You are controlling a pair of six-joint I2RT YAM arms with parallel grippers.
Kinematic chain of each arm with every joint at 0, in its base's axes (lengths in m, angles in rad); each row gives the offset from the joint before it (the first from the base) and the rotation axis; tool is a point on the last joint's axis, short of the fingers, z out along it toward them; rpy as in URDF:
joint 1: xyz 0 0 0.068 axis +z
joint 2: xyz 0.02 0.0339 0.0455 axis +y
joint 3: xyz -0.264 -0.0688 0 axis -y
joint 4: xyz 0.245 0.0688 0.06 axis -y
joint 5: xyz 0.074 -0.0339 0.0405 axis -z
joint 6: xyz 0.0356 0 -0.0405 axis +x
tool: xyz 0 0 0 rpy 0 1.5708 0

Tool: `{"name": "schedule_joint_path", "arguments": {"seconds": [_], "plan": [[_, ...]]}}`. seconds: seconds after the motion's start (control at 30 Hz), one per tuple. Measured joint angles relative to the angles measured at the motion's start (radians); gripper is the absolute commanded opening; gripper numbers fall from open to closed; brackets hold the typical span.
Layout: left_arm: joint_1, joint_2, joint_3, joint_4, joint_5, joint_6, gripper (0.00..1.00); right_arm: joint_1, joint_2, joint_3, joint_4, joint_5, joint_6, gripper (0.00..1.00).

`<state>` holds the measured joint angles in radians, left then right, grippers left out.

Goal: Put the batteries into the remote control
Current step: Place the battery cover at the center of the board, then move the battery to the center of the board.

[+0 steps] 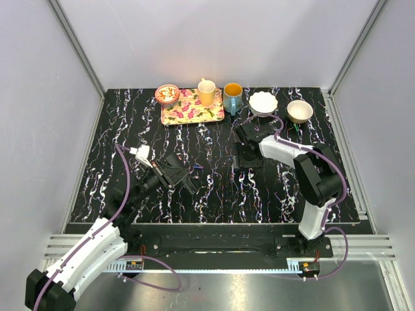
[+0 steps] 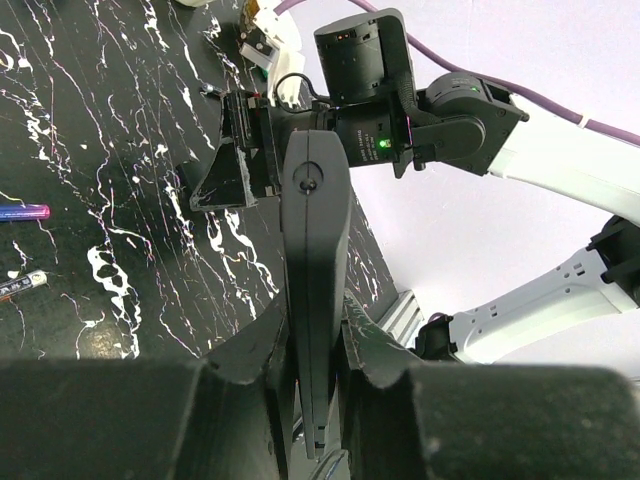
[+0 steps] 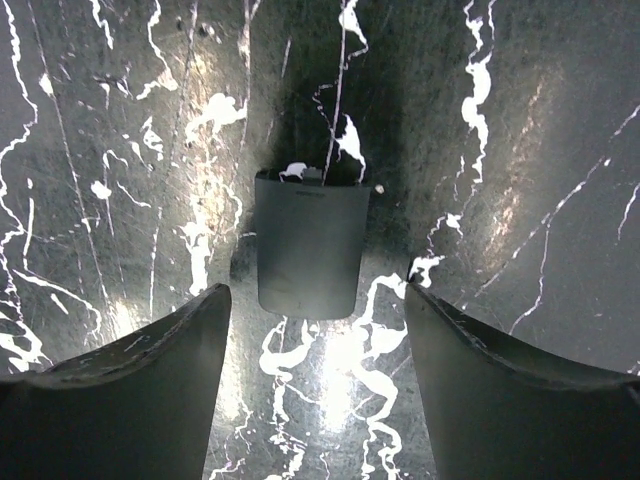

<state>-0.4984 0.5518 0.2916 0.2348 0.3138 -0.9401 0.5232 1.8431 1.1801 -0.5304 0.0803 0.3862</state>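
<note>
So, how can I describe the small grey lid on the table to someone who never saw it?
Find the black marbled table, then the right gripper near its middle. The lid lies flat on the table, between the open fingers. Unlike the long remote in the left gripper, it is a short, plain grey plate.
</note>
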Motion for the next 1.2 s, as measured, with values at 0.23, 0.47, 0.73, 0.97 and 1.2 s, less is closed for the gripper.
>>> {"name": "schedule_joint_path", "arguments": {"seconds": [0.23, 0.47, 0.73, 0.97, 1.2], "plan": [[0.000, 0.002, 0.000, -0.001, 0.003, -0.003, 0.00, -0.016, -0.101, -0.009, -0.040, 0.077, 0.015, 0.75], [0.001, 0.018, -0.022, 0.041, 0.005, -0.021, 0.00, -0.280, -0.233, -0.043, 0.120, 0.258, 0.055, 0.73], [0.001, 0.063, -0.027, 0.123, 0.027, -0.061, 0.00, -0.407, -0.062, -0.058, 0.255, 0.327, -0.056, 0.65], [0.001, 0.062, -0.061, 0.146, 0.027, -0.064, 0.00, -0.418, -0.054, -0.040, 0.322, 0.208, -0.098, 0.63], [0.001, 0.122, -0.064, 0.156, 0.027, -0.067, 0.00, -0.406, -0.003, 0.007, 0.345, 0.093, -0.041, 0.78]]}}
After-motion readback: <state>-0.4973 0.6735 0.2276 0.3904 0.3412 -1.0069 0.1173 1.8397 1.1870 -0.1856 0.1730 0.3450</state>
